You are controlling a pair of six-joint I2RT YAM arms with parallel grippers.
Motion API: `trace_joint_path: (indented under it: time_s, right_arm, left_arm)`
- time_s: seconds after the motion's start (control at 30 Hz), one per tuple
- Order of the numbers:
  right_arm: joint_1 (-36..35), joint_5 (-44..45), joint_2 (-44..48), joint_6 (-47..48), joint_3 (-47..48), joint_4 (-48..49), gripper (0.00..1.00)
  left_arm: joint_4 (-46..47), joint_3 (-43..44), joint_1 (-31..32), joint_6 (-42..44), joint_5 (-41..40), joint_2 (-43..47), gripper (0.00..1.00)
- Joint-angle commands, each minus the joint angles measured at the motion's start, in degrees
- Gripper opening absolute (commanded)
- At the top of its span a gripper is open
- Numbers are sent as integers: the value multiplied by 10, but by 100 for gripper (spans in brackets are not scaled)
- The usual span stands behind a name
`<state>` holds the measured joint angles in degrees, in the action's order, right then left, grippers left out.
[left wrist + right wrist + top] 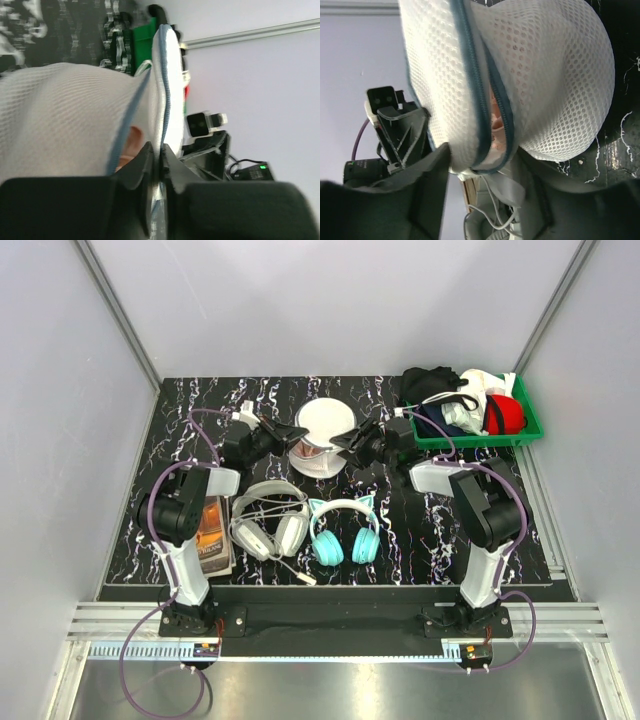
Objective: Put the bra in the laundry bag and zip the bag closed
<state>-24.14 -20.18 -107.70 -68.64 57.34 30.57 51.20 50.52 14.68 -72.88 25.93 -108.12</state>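
While my left gripper (159, 152) pinches the laundry bag's (325, 420) zippered rim, my right gripper (487, 165) stands open astride its edge. The bra (496, 125) shows pink through the zipper gap.

Partly readable title lettering on the book at the left.

White mesh laundry bag (322, 426), pink bra (496, 122)

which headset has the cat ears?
The teal headphones, lying right of the white-grey headphones, whose band is plain.
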Motion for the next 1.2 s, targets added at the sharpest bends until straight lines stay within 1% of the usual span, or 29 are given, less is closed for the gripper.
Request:
trace_joint_path:
  time_s: [0.0,0.03,0.1,0.13,0.17,0.2,0.23,0.27,0.3,0.33,0.37,0.4,0.47,0.53,0.6,0.7,0.77,0.8,0.83,0.93,1.0,1.1,1.17]
  right_arm:
    - [-6,-3,-3,-16,30,9,48]
    - [-6,-5,-2,-21,35,5,47]
    - [-7,-3,1,-24,38,-8,44]
    - [-6,2,5,-25,45,-16,39]
    - [-7,3,9,-27,49,-38,38]
    - [-8,5,11,-31,53,-50,38]
    - [-6,8,13,-40,60,-61,36]
    - [-8,10,16,-45,63,-82,34]
    - [-9,12,16,-49,66,-91,26]
    - [-9,15,17,-56,74,-103,25]
    - [-9,16,19,-60,79,-123,21]
    - [-9,17,19,-62,86,-131,20]
    - [-10,16,20,-70,91,-147,20]
    - [-9,17,25,-78,95,-161,20]
    - [-11,29,30,-83,100,-172,20]
    - [-16,40,35,-85,113,-190,22]
    - [-21,44,33,-84,122,-206,22]
    - [-22,47,34,-84,127,-211,22]
    - [-23,51,34,-83,128,-217,22]
    - [-28,60,35,-78,134,-227,22]
    - [-31,64,35,-77,135,-230,22]
    - [-34,67,36,-76,133,-234,21]
    - [-35,69,37,-76,132,-236,21]
  left_arm:
    - [-78,19,-8,85,5,49,22]
    - [-133,26,-9,129,-1,57,25]
    - [-185,36,-9,172,-25,83,31]
    - [-241,47,-9,223,-38,93,39]
    - [-273,55,-5,253,-52,115,41]
    - [-308,64,-3,285,-84,128,43]
    - [-364,76,2,346,-104,141,45]
    - [-382,78,13,374,-123,172,46]
    - [-396,78,22,398,-159,189,47]
    - [-419,71,32,444,-177,206,50]
    - [-428,68,58,465,-192,236,52]
    - [-448,65,74,499,-224,250,54]
    - [-457,49,117,527,-245,281,57]
    - [-450,22,138,535,-250,293,58]
    - [-430,4,150,520,-221,288,56]
    - [-404,4,172,518,-194,258,49]
    - [-403,19,190,518,-187,230,43]
    - [-411,37,192,514,-186,220,37]
    - [-419,48,197,508,-187,200,36]
    - [-465,98,201,489,-192,161,37]
    - [-485,120,202,482,-199,151,38]
    - [-493,128,202,471,-207,145,40]
    - [-493,127,203,470,-216,145,43]
